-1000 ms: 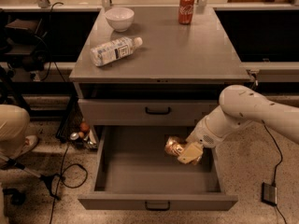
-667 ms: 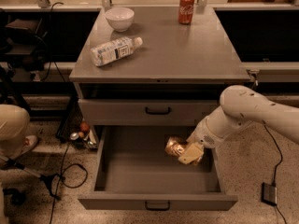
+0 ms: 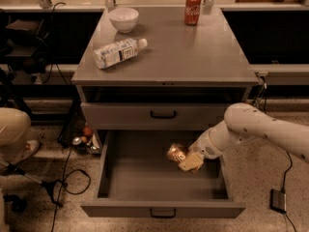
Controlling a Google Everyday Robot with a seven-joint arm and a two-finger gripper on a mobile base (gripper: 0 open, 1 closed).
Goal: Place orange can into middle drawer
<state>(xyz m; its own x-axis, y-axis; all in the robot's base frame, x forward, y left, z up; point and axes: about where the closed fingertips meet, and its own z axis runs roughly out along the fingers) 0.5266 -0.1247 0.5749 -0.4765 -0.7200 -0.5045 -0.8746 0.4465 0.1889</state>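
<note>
Two cans (image 3: 192, 8) (image 3: 176, 153), bottle (image 3: 118, 52), bowl (image 3: 123, 19), jaws in drawer (image 3: 163, 208)

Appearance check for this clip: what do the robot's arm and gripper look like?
The arm is a smooth, rounded off-white shell, thick at its bend and tapering toward the wrist, with no markings or loose cables visible. The gripper at its end is a blockier, tan-cream piece; it is over the open middle drawer, holding the orange can.

In the open middle drawer (image 3: 140, 180), the gripper (image 3: 189, 161) sits toward 2 o'clock, clasping the orange can (image 3: 176, 152). On the cabinet top (image 3: 193, 52): bowl (image 3: 123, 19) at 11, cola can (image 3: 192, 8) at 1, bottle (image 3: 118, 53) at 9.
</note>
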